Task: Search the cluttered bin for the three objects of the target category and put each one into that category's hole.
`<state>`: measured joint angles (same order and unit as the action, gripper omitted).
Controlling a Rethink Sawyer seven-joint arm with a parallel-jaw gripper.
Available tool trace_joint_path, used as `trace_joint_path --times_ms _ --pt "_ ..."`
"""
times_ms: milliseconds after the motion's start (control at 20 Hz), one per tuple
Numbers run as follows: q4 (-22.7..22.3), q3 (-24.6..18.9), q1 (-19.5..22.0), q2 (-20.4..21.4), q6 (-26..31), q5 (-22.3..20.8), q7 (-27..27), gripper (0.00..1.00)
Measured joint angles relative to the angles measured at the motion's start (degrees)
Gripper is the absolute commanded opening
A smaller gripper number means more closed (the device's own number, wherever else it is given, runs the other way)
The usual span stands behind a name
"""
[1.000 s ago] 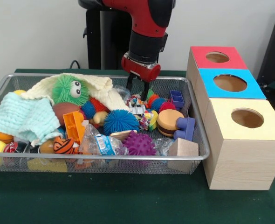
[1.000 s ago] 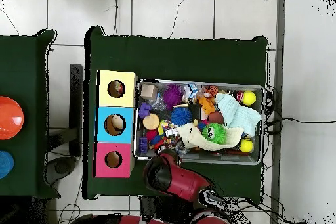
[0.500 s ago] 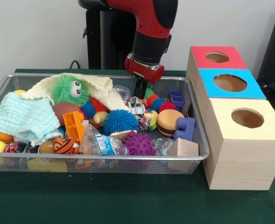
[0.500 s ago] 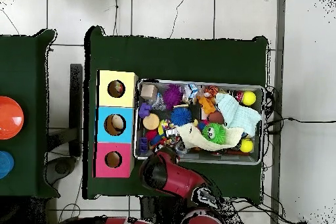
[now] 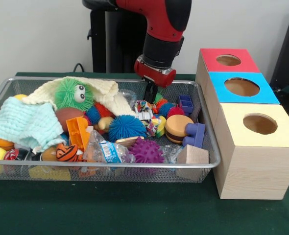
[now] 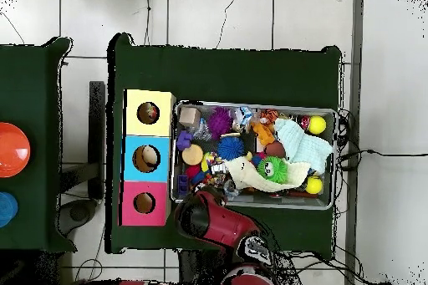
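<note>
Sawyer arm enters from the top of the front view; gripper (image 5: 150,93) hangs over the far side of the bin (image 5: 134,166), above the clutter near its right half. Fingers appear drawn together as one dark stub, jaws closed on a toy. Held at the tips is a confetti-patched lump (image 5: 143,108), whitish with red, yellow and blue flecks; a second similar lump (image 5: 156,125) sits nearer the camera, touching the blue spiky ball (image 5: 127,127) and beside the burger toy (image 5: 178,128). A third is not picked out with certainty (clutter too dense). The yellow-topped box (image 5: 257,152) stands just right of the bin, nearest the camera in its row, its hole (image 5: 260,124) open and dark. Behind it come the blue-topped box (image 5: 242,88) and the red-topped box (image 5: 228,59). In the overhead view the arm (image 6: 213,223) covers the bin's lower left corner.
</note>
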<state>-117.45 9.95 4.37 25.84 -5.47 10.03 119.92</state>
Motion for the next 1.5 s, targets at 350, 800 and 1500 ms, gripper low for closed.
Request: trace_joint_path --times_ms 350,800,1500 --pt "1.5 5.5 -7.0 2.1 8.4 2.3 0.0 0.00" --pt "11.4 16.6 -19.7 7.2 40.4 2.3 0.0 0.00" --pt "18.2 21.1 -19.9 8.7 42.1 1.9 0.0 0.00"
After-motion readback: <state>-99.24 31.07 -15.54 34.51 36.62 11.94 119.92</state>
